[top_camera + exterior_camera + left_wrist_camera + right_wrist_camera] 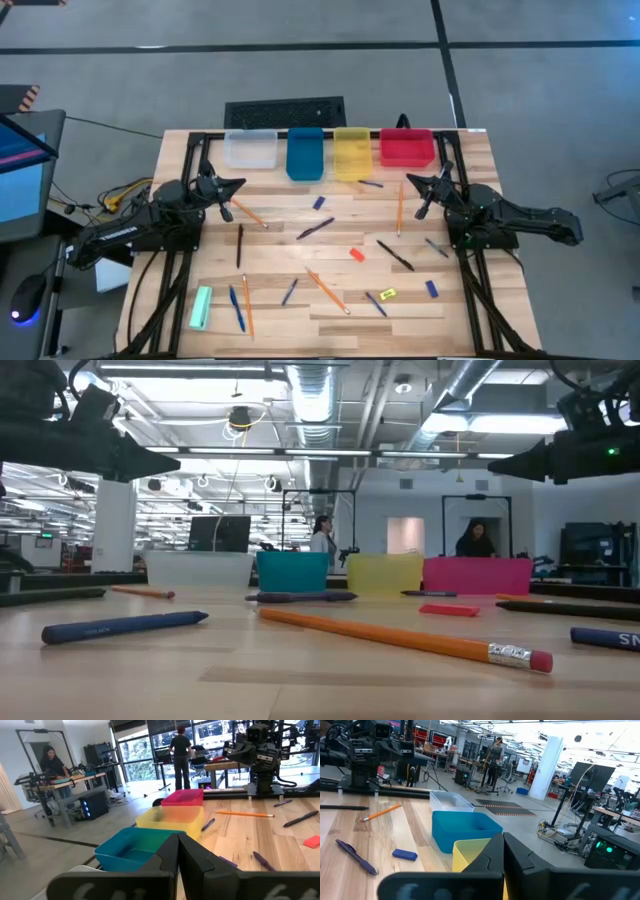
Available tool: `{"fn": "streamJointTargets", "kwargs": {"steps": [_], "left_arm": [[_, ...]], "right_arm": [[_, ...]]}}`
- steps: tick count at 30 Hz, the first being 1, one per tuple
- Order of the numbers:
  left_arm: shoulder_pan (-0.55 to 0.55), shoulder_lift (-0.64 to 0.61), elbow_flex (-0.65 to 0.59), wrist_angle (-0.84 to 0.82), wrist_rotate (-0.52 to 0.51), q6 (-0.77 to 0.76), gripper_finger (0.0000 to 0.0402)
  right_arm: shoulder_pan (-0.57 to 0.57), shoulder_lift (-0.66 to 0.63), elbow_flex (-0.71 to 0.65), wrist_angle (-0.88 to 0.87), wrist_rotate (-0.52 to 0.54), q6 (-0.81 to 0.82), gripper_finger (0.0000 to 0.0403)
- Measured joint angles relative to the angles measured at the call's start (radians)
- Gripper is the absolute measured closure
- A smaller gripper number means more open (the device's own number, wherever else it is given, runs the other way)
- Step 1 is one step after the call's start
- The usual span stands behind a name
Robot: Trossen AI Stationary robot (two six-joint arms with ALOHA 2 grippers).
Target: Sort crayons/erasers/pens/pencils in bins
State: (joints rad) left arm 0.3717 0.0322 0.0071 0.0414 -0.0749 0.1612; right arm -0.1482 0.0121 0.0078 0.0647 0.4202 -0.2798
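Four bins stand in a row at the table's far edge: clear (250, 150), blue (305, 153), yellow (351, 153), red (407, 148). Orange pencils (248, 212) (399, 210) (325, 288), dark pens (240, 245) (395, 255) (315, 228) and small erasers, orange-red (356, 254), yellow (387, 294) and blue (432, 288), lie flat and scattered on the wood. My left gripper (235, 185) hovers above the table's left side, shut and empty, near the clear bin. My right gripper (412, 182) hovers at the right side, shut and empty, near the red bin.
A pale green block (201, 307) lies near the table's near left corner. Black frame rails (190, 150) run along the table's left, right and far sides. A dark keyboard-like panel (285, 110) sits behind the bins. People stand at benches beyond the table (180, 750).
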Motion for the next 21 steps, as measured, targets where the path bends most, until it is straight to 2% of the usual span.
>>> {"fn": "streamJointTargets", "kwargs": {"steps": [5,8,13,16,21], "left_arm": [[0.000,0.001,0.000,0.028,0.041,-0.046,0.0401],[0.000,0.000,0.007,0.062,0.092,-0.138,0.0401],[0.000,0.000,0.014,0.096,0.178,-0.177,0.0401],[0.000,0.001,0.014,0.084,0.162,-0.209,0.0401],[0.000,0.001,0.015,0.084,0.067,-0.270,0.0401]], "right_arm": [[0.000,0.000,0.000,0.000,0.000,0.000,0.0387],[0.000,0.000,0.000,0.000,0.000,0.000,0.0386],[0.000,0.000,0.000,0.000,0.000,0.000,0.0387],[0.000,0.000,0.000,0.000,0.000,0.000,0.0387],[0.000,0.000,0.000,0.000,0.000,0.000,0.0385]]}}
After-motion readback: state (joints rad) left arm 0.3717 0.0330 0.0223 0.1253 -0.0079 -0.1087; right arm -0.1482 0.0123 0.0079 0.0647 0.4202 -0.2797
